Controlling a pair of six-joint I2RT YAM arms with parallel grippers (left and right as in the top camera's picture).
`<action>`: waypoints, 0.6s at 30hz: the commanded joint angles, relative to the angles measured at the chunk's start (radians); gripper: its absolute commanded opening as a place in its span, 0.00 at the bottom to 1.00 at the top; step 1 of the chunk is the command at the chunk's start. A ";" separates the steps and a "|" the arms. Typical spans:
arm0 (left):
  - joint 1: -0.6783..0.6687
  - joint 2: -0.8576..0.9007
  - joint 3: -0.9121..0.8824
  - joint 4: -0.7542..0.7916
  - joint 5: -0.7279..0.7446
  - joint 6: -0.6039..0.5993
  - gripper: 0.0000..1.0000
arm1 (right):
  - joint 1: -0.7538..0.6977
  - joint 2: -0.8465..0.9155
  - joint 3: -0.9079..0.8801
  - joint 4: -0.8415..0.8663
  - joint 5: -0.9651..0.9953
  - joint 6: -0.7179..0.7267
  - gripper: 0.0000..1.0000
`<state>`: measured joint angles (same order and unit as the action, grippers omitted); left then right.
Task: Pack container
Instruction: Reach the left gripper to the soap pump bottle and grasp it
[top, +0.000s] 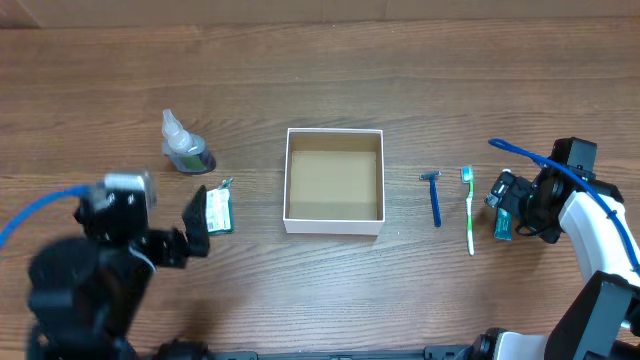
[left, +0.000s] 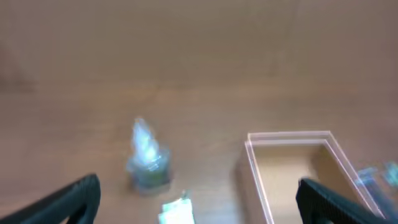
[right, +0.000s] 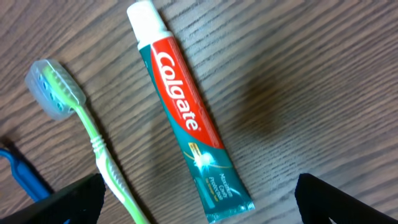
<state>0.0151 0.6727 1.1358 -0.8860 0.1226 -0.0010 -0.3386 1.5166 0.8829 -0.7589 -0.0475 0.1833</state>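
The container (top: 333, 226), a shallow white-walled box with a brown inside, stands empty at the table's middle. Right of it lie a blue razor (top: 434, 197), a green toothbrush (top: 469, 210) and a Colgate toothpaste tube (top: 503, 222). My right gripper (top: 505, 205) hovers open over the tube. In the right wrist view the toothpaste (right: 186, 118) lies between my spread fingers (right: 74, 199), with the toothbrush (right: 93, 137) beside it. My left gripper (top: 200, 225) is open by a green and white packet (top: 219, 210). The left wrist view is blurred and shows the packet (left: 177, 211) between the fingertips (left: 326, 199) and the container's rim (left: 289, 135).
A small clear bottle (top: 185, 145) stands at the left behind the packet, also in the left wrist view as a blurred bottle (left: 148, 158). The razor's handle (right: 22, 171) shows at the right wrist view's left edge. The table top is wood-grained.
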 joint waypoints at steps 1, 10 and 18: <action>0.006 0.264 0.270 -0.151 -0.038 0.090 1.00 | 0.005 -0.002 0.020 0.006 0.001 0.003 1.00; 0.006 0.647 0.346 -0.079 -0.122 -0.050 1.00 | 0.005 -0.002 0.020 0.006 0.001 0.003 1.00; 0.022 0.859 0.346 0.069 -0.194 -0.112 1.00 | 0.005 -0.002 0.020 0.006 0.001 0.003 1.00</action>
<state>0.0166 1.5051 1.4643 -0.8375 -0.0036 -0.0772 -0.3386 1.5166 0.8841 -0.7567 -0.0475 0.1829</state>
